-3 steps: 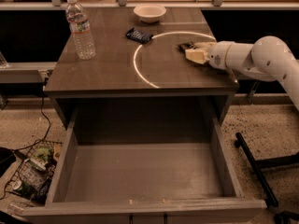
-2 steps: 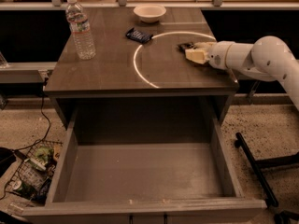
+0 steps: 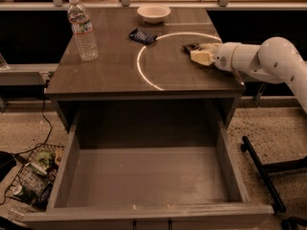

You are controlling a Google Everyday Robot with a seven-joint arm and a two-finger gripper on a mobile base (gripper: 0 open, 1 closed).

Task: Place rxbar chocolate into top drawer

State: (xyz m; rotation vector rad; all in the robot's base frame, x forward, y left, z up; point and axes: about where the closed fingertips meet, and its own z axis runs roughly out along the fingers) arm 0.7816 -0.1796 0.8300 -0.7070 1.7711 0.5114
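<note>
- I see the grey-brown wooden desk [image 3: 110,75] from above and in front. A thin white ring [image 3: 139,67] is marked on the right half of its top.
- The top drawer [image 3: 144,176] is pulled out towards me below the desk top. It is nearly as wide as the desk, with a plain flat bottom and a pale front edge.
- The rxbar chocolate [image 3: 191,47] lies on the desk top at the right side of the ring, well away from the drawer. It shows only as a small dark wrapper.
- My end effector [image 3: 201,56] sits low over the desk's right edge, right against the rxbar chocolate. It is shut, but I cannot tell whether it is clamped on the bar.
- The white arm [image 3: 268,59] reaches in from the right, roughly level with the desk top.
- A clear water bottle [image 3: 82,30] stands upright at the back left, and a pale bowl [image 3: 153,12] sits at the back centre.
- A dark bluish wrapper [image 3: 143,36] lies just in front of the bowl, at the ring's upper left.
- The floor [image 3: 268,123] is speckled. A wire basket [image 3: 33,176] of odds and ends sits at lower left with a cable [image 3: 44,123] running above it, and black legs [image 3: 261,169] cross the floor at lower right.
</note>
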